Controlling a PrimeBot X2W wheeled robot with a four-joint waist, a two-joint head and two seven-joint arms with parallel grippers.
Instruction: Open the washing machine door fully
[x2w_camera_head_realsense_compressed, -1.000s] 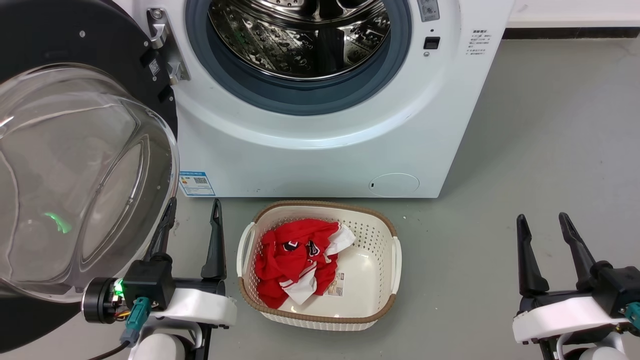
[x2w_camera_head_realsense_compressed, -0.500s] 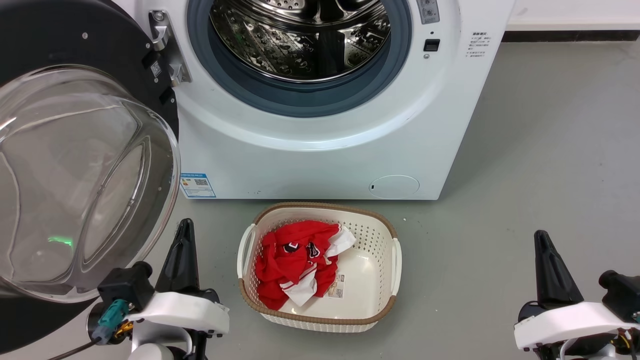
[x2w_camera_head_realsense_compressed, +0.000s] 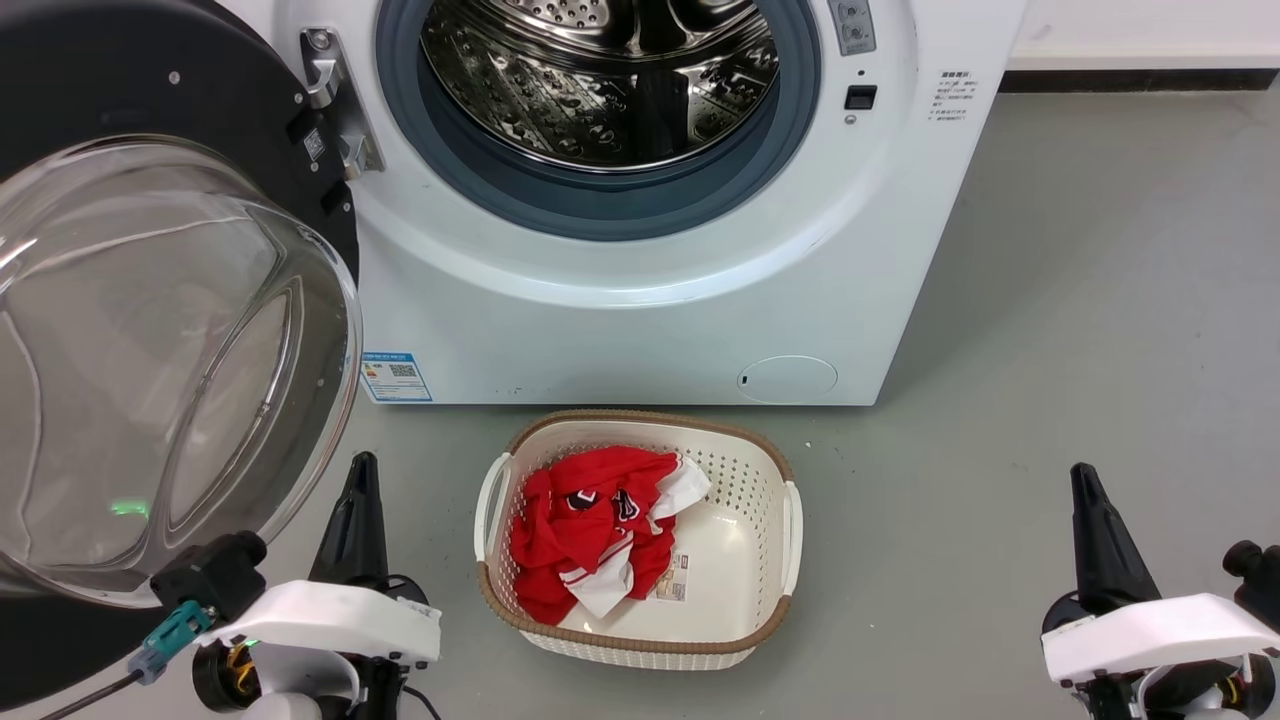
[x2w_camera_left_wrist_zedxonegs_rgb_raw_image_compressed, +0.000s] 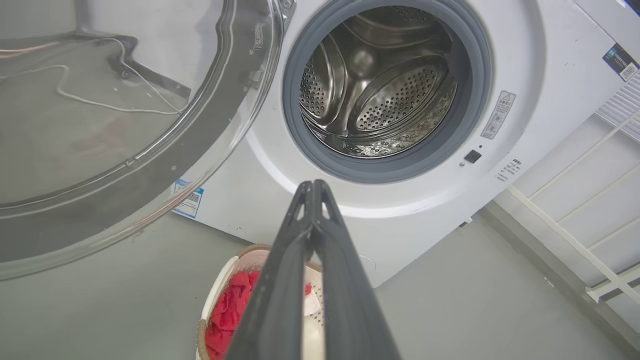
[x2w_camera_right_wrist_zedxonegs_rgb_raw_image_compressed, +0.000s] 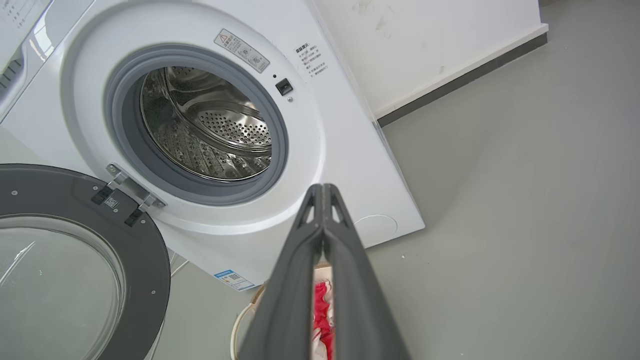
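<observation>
Round glossy black door with clear glass bowl (x2w_camera_head_realsense_compressed: 170, 330) sits just left of my left tool (x2w_camera_head_realsense_compressed: 362, 475), clenched empty; right tool (x2w_camera_head_realsense_compressed: 1085, 485), also clenched, well apart.

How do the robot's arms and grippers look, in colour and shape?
The left gripper and right gripper have long, dark grey fingers that taper to a point, with small triangular openings near the tips. Each sits on a white shell. The left wrist carries a teal connector with a black cable.
</observation>
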